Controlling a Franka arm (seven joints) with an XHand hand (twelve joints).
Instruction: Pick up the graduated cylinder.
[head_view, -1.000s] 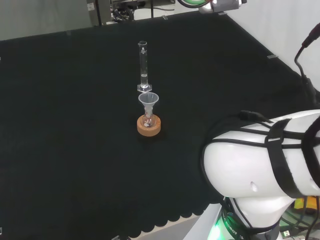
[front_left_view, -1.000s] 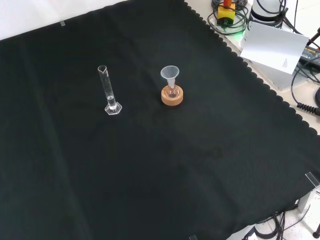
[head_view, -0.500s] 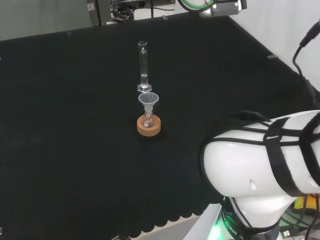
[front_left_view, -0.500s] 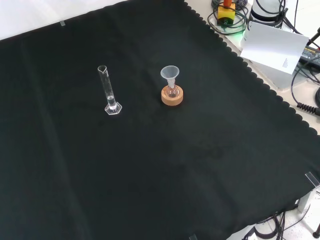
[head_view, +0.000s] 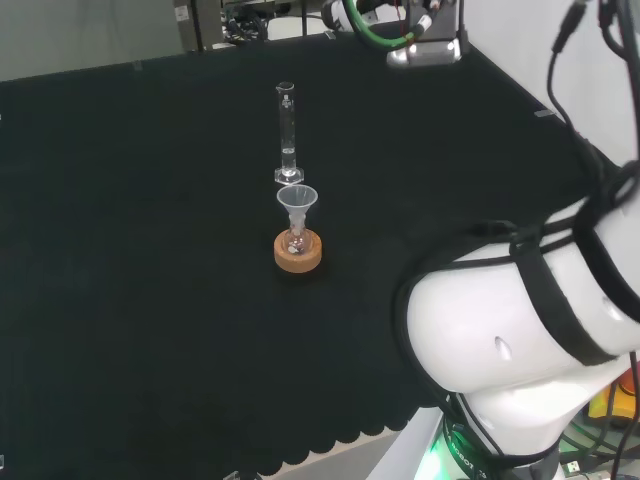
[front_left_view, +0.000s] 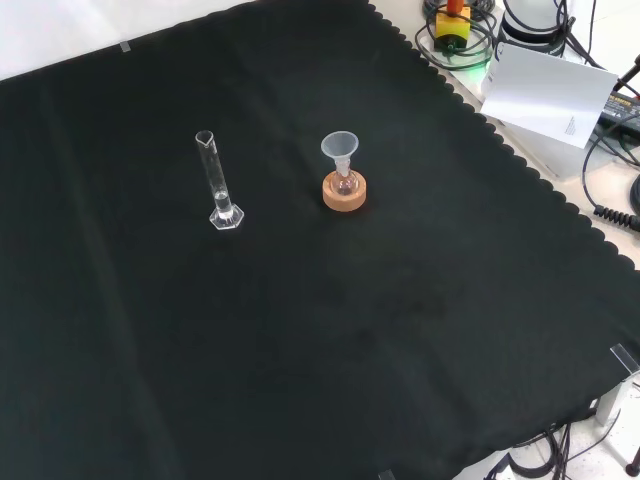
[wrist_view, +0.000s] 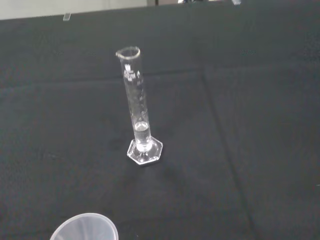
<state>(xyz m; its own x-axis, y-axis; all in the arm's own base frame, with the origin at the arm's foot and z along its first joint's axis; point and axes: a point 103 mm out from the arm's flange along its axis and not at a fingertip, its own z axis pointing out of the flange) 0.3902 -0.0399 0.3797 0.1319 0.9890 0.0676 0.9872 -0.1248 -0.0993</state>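
Your cylinder (wrist_view: 137, 107) stands upright on the cloth (front_left_view: 400, 300), just beside the funnel (front_left_view: 340, 150) in its cork ring (front_left_view: 345, 193), untouched. Whether the hand's fingers are spread, you cannot tell.

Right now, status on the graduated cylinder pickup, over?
Clear glass graduated cylinder upright on black cloth, untouched. Clear plastic funnel in small flask on cork ring stand beside it, apart. Nothing else near the cylinder.
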